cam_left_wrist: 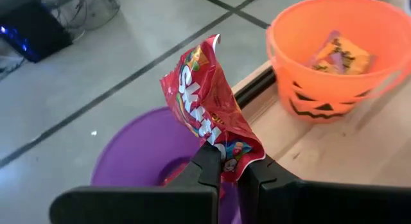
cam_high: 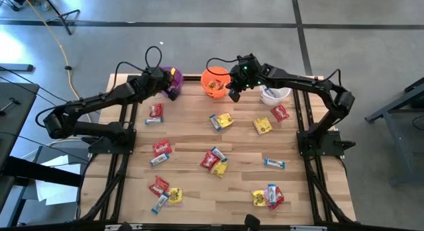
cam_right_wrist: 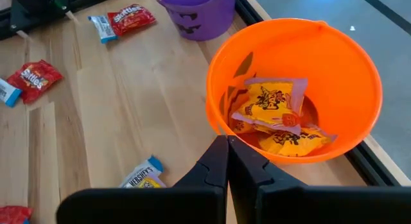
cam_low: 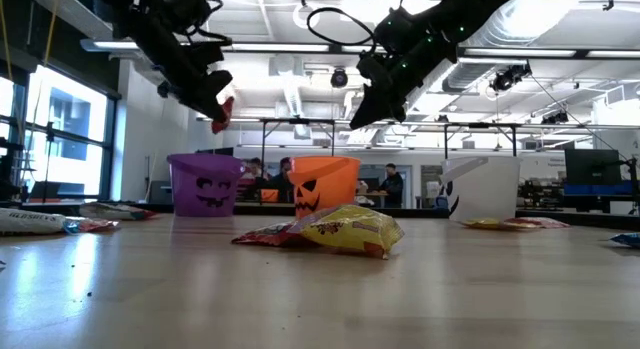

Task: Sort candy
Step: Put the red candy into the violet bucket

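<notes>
Crinkled red candy packet (cam_left_wrist: 209, 108) pinched by left gripper (cam_left_wrist: 232, 169) above purple plastic bucket (cam_left_wrist: 138, 153) — positioned for drop; right gripper (cam_right_wrist: 227, 161) closed, empty, over orange pumpkin bucket (cam_right_wrist: 359, 89).

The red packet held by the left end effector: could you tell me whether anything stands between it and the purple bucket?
Nothing visible does. The left end effector holds the red packet directly above the purple bucket, whose open mouth lies clear beneath it.

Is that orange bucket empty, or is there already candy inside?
Not empty. The orange bucket holds a few yellow packets at its bottom, seen from the right wrist camera.
</notes>
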Controlling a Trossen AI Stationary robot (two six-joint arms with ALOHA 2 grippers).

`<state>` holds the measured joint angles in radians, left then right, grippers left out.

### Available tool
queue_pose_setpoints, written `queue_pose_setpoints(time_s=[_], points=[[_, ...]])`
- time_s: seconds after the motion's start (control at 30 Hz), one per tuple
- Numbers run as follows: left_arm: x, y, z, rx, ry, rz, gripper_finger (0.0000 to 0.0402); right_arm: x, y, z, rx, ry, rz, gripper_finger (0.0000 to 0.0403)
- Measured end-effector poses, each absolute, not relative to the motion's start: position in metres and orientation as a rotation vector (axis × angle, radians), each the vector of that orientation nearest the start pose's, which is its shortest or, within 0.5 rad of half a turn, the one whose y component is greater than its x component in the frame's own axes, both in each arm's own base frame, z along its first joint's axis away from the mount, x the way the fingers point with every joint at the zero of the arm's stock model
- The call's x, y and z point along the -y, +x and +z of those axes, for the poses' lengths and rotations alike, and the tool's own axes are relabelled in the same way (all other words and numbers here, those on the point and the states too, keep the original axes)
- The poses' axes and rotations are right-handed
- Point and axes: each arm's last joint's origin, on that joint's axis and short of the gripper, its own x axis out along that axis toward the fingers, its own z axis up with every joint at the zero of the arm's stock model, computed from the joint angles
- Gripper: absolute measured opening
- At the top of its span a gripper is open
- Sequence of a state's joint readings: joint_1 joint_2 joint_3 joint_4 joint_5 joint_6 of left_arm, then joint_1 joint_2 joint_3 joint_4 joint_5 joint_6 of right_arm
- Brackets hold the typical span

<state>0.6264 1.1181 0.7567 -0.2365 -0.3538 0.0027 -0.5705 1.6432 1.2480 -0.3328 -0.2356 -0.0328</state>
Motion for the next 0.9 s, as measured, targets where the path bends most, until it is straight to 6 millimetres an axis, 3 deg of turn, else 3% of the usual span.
queue_pose_setpoints(time_s=[0.2,0.57,0.9], points=[[-0.168,0.171,0.248,-0.647,-0.161,0.957,0.0004,0.189,0.307,0.265,-0.671,0.24,-0.305,0.0],[-0.2,0.167,0.218,-0.718,-0.292,0.986,0.0004,0.188,0.306,0.263,-0.694,0.267,-0.309,0.0],[-0.209,0.163,0.214,-0.711,-0.303,1.02,0.0045,0.187,0.305,0.262,-0.706,0.273,-0.309,0.0]])
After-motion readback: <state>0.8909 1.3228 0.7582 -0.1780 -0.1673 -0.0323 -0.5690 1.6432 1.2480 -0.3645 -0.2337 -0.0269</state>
